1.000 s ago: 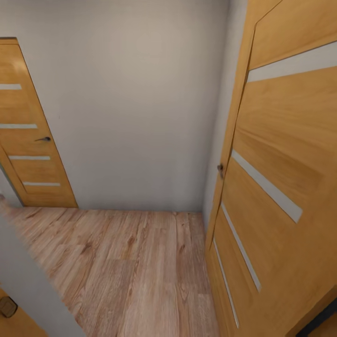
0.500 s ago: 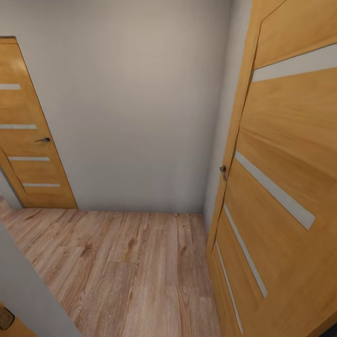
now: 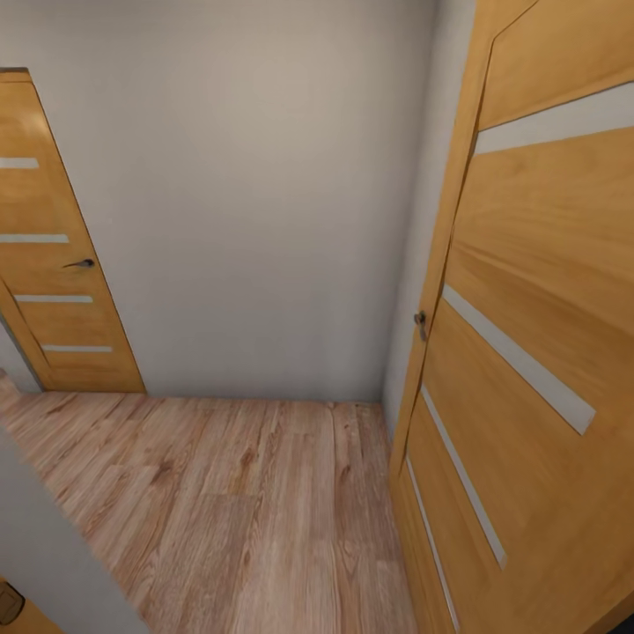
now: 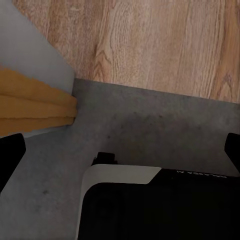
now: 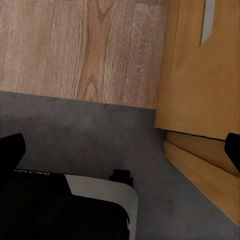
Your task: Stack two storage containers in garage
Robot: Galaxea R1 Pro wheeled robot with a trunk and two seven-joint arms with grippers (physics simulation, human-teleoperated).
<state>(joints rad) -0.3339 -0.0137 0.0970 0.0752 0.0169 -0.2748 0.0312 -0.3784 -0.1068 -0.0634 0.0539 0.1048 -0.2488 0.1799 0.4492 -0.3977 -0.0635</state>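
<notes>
The storage containers are out of view. My left gripper point(image 4: 120, 154) is open, its two black fingertips point(image 4: 10, 156) at the edges of the left wrist view with nothing between them. My right gripper point(image 5: 120, 150) is open too and holds nothing. Both hang over dark grey concrete floor point(image 4: 150, 125), just where it meets light wood planks point(image 4: 150, 40). My own black and white base point(image 4: 150, 205) sits below the grippers.
In the head view a wood-plank hallway point(image 3: 246, 511) ends at a pale grey wall point(image 3: 255, 202). An open orange wooden door point(image 3: 528, 370) stands close on the right. A shut one point(image 3: 53, 264) is at the far left. A grey wall corner point(image 3: 44, 546) juts in at lower left.
The whole head view has shifted slightly, so the camera moved a little; the right door looms marginally larger. Nothing else differs.
</notes>
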